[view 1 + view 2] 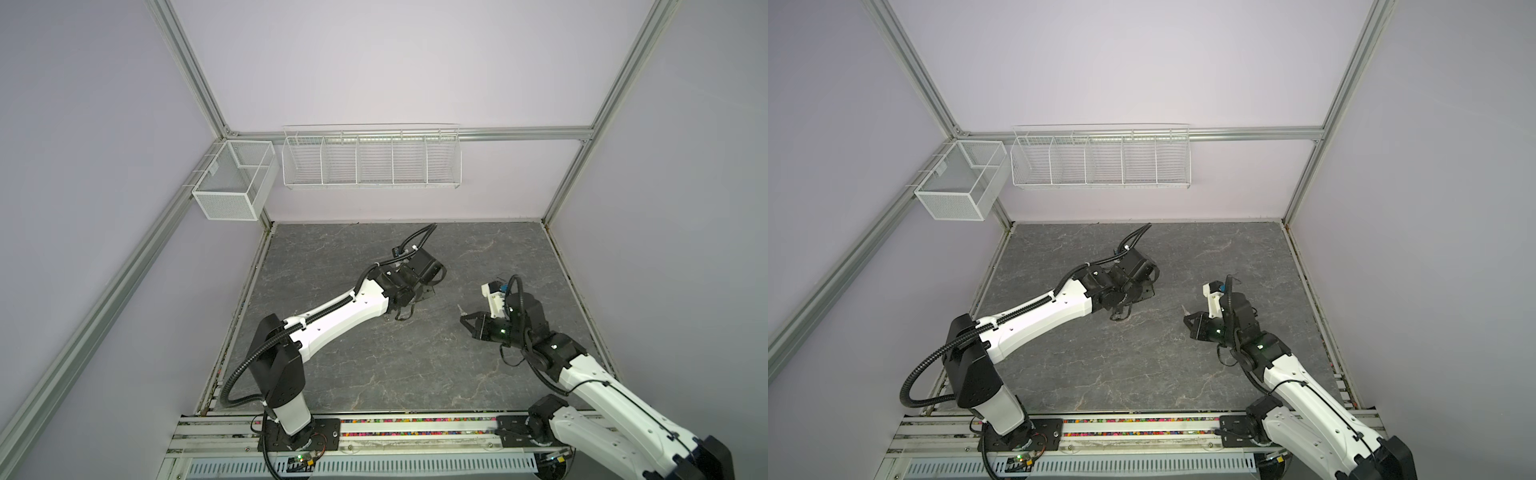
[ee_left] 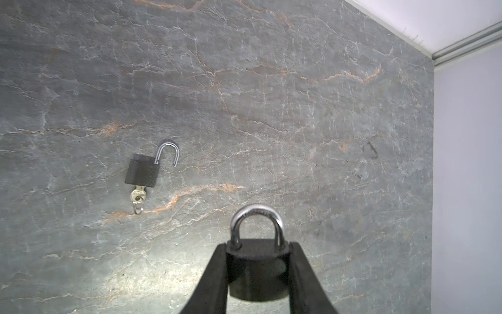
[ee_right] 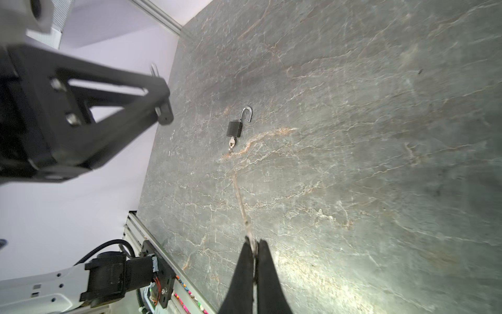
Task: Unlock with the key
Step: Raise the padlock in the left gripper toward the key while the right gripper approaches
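Observation:
A black padlock (image 2: 256,271) with its silver shackle (image 2: 256,214) closed sits between the fingers of my left gripper (image 2: 258,246), held above the grey stone tabletop (image 2: 271,108). My right gripper (image 3: 254,242) is shut on a thin silver key (image 3: 240,201), whose blade sticks out past the fingertips. In both top views the key (image 1: 460,308) (image 1: 1184,309) points toward the left arm, a short gap away. The right wrist view shows the left gripper (image 3: 163,108) from the side, off to one side of the key.
A smaller black padlock (image 2: 142,170) (image 3: 235,128) lies flat on the table, shackle swung open, with its own key and ring in it. A white wire rack (image 1: 372,158) and a mesh box (image 1: 232,187) hang on the walls. An aluminium rail (image 1: 374,428) runs along the front edge.

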### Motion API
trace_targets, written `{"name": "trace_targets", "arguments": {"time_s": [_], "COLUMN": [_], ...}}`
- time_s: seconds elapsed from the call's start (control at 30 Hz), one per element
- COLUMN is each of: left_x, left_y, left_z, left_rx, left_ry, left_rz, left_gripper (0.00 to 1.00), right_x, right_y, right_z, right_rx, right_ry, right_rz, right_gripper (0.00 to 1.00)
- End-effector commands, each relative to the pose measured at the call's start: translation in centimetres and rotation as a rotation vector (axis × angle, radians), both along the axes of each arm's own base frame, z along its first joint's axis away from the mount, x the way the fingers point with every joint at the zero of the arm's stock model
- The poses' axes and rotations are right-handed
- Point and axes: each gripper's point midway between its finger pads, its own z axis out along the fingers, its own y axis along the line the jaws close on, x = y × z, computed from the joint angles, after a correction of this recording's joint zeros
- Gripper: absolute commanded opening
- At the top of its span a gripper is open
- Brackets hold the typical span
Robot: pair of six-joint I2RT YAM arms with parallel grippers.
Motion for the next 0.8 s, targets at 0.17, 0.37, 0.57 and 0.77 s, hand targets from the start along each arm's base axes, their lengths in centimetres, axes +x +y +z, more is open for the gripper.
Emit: {"name": "trace_targets", "arguments": {"time_s": [0.17, 0.37, 0.57, 0.77], "left_x": [0.8, 0.4, -0.1, -0.2], "left_y": [-0.9, -1.3, -1.8, -1.9], "left_z": [2.4, 2.8, 3.2, 3.1], "left_rx": [-0.081, -0.150, -0.209, -0.203], "left_ry": [-0.027, 0.002, 0.009, 0.018], "left_rz": [0.035, 0.051, 0.032, 0.021], "left_gripper": [0.00, 0.00, 0.00, 0.00], "right_x": [1.8, 2.7, 3.3, 3.8], "right_y": [5.5, 6.7, 7.2, 7.2], "right_z": [2.0, 2.1, 2.4, 2.4], "right_rx": [0.066, 0.140, 0.133, 0.105], "right_ry": [-0.209, -0.255, -0.291, -0.295], "right_rz": [-0.090, -0.142, -0.136, -0.145], "right_gripper": [0.06, 0.06, 0.06, 0.06]}}
